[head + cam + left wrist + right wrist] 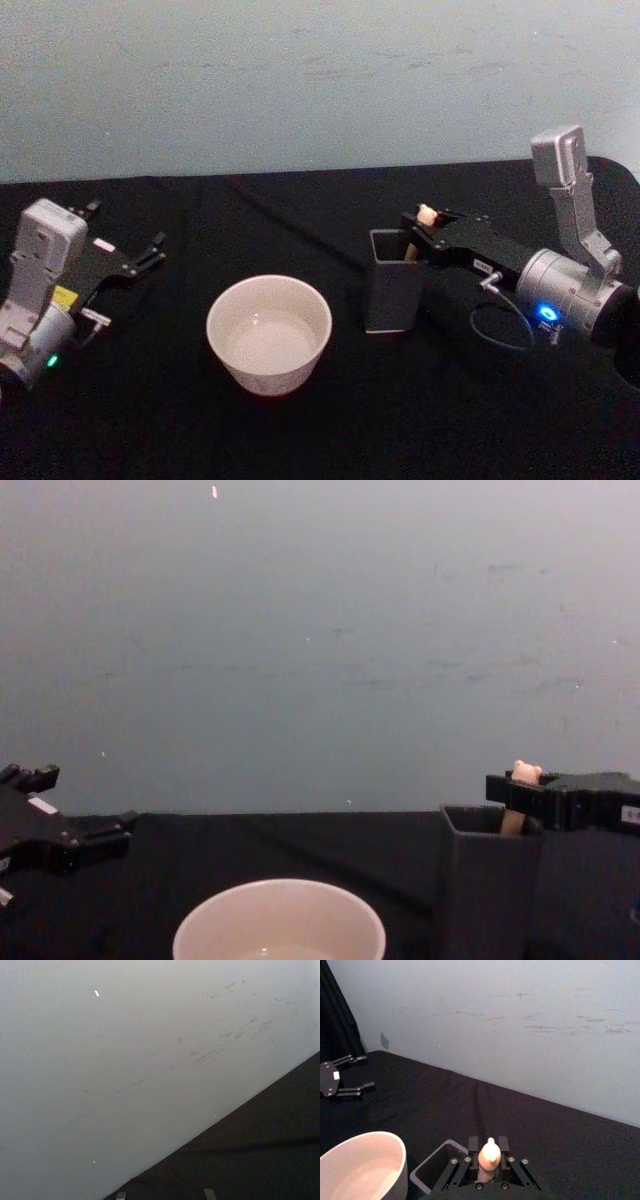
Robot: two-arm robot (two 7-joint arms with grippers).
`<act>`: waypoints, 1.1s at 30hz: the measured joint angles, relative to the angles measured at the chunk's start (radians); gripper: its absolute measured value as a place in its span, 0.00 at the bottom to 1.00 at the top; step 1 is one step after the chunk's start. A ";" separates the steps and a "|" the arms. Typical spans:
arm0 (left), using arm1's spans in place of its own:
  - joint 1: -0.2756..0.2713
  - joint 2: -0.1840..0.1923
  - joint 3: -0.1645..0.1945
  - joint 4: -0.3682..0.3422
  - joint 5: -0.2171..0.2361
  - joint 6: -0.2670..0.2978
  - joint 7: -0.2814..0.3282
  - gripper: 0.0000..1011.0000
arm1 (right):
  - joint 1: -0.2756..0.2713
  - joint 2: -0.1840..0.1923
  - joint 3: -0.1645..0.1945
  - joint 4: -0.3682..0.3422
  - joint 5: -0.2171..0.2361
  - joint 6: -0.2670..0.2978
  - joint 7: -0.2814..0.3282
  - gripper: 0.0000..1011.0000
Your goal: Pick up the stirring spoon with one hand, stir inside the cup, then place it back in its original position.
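Right pincer (424,226) at the mouth of the dark grey holder (392,295), pressed onto the beige handle of the stirring spoon (427,213). The bear head shows above the fingers, the handle runs down into the holder, and the holder's walls hide the spoon's bowl. Cream cup (262,378) stands near the holder on its left, not touching it. Left pincer (130,222), fingers spread and holding nothing, sits over the black surface (300,430), well left of the cup. Pale scuffed wall (300,80) behind.
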 joint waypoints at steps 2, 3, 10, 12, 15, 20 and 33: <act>0.000 0.000 0.000 0.000 0.000 0.000 0.000 0.99 | 0.000 0.000 0.000 0.000 0.000 0.000 0.000 0.22; 0.000 0.000 0.000 0.000 0.000 0.000 0.000 0.99 | 0.000 0.000 0.000 0.000 0.000 0.000 0.000 0.21; 0.000 0.000 0.000 0.000 0.000 0.000 0.000 0.99 | 0.000 0.000 0.000 0.000 0.000 0.000 0.000 0.21; 0.000 0.000 0.000 0.000 0.000 0.000 0.000 0.99 | 0.000 0.000 0.000 0.000 0.000 0.000 0.000 0.21; 0.000 0.000 0.000 0.000 0.000 0.000 0.000 0.99 | 0.000 0.000 0.000 0.000 0.000 0.000 0.000 0.21; 0.000 0.000 0.000 0.000 0.000 0.000 0.000 0.99 | 0.003 -0.002 0.000 0.000 0.000 0.008 -0.003 0.21; 0.000 0.000 0.000 0.000 0.000 0.000 0.000 0.99 | 0.027 0.001 0.033 -0.034 0.113 0.119 0.009 0.21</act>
